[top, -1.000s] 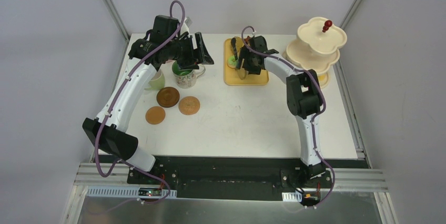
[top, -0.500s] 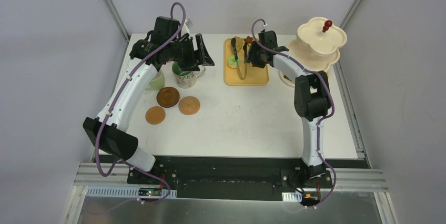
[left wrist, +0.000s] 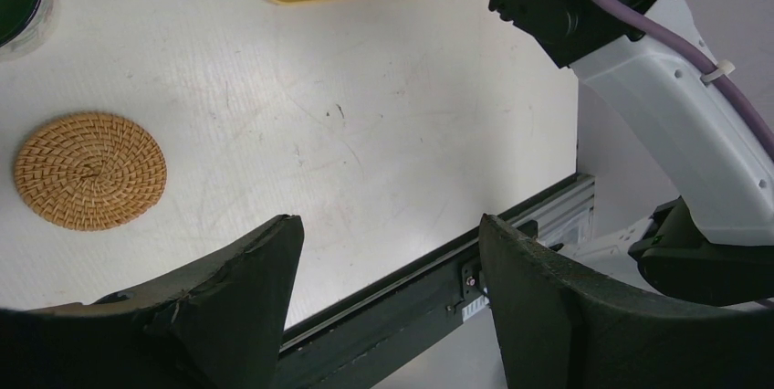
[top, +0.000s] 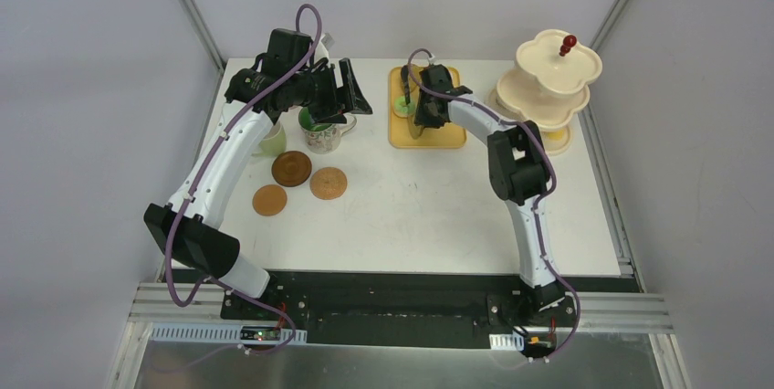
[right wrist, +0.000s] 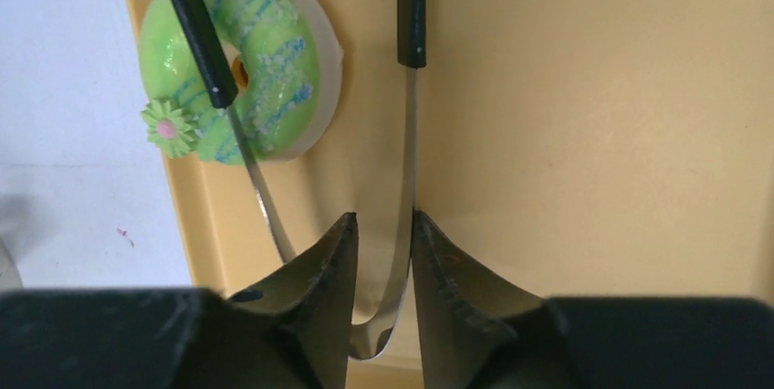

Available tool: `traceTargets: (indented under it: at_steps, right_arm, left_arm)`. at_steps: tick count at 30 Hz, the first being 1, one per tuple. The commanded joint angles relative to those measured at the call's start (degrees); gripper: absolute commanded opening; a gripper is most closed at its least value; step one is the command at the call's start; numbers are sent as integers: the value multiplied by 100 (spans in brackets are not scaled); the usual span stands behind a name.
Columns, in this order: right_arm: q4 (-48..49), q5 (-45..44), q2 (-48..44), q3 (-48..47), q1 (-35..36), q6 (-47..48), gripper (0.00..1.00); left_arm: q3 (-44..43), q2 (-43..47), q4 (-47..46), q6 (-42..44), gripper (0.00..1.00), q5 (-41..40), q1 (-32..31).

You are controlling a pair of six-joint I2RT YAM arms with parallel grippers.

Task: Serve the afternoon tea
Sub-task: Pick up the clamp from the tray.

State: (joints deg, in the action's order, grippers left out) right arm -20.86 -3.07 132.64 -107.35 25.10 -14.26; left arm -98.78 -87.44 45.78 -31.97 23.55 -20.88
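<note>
While my right gripper (right wrist: 383, 220) sits low over the tray (right wrist: 593, 133), its fingers (right wrist: 438, 270) stand narrow, close by the hinge of the tongs (right wrist: 410, 5). One tong arm runs between them, close against one finger with a thin gap at the other; I can't tell if it's clamped. Other tong arm passes outside the fingers and crosses the donut (right wrist: 274, 51) in the wrist view. Donut is green with blue streaks and a small flower, lying flat at the tray's left edge, flower at the rim next to the table (right wrist: 64, 88). Tongs lie on the tray, tips pointing away from me.

My left gripper (left wrist: 385, 229) hangs wide, nothing between the fingers, bare table under it. From above it is near the patterned mug (top: 321, 136), which stands upright, green inside. Pale mug (top: 271, 141) is just beside that, to the left, partly behind my arm. Three coasters (top: 291, 168) lie flat on the table nearer my base than the mugs, close together, apart from the mugs. Stand (top: 548, 88) is at the far right corner, upright, red knob (top: 569, 42) on top, well apart from both grippers.
</note>
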Motion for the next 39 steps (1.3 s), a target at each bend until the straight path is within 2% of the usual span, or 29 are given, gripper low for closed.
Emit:
traceTargets:
  at_steps: [1,9,15,21,28,34,39]
  right_arm:
    - [-304,-812,156,-341,180,132,27]
    - [-367,-1159,71,-406,149,152,11]
    - [-285,-525,-362,-375,-262,-147,0]
    - [-190,-107,-774,-264,-478,-163,0]
    - [22,193,-1551,403,-487,-222,0]
    - [-113,990,-2338,953,-361,-398,0]
    - [-210,1135,-2999,1507,-12,-367,0]
  left_arm:
    - [-101,69,-19,15,73,49,73]
    - [-154,34,28,-40,73,43,76]
    - [-141,-46,8,-263,72,128,92]
    - [-58,-127,-226,-711,72,272,124]
    - [554,-296,-1366,-2044,73,683,155]
    - [1784,52,-3181,-3025,74,-37,133]
    - [1843,-102,-3312,-3100,75,-361,-12]
